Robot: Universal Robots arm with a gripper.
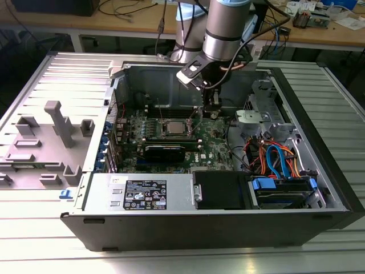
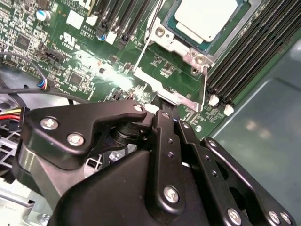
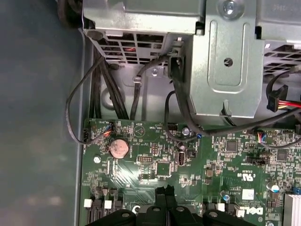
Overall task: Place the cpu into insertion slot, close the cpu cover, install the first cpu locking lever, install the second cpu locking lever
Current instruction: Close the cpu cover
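cpu point(image 2: 203, 18) | seated in insertion slot point(image 2: 187, 52) | jaws closed, just beside

the cpu point(image 2: 207, 16) and the cpu cover point(image 2: 181, 49) are cut off by the second wrist view's edge; the gripper point(image 3: 167, 200) is cropped in the first wrist view.
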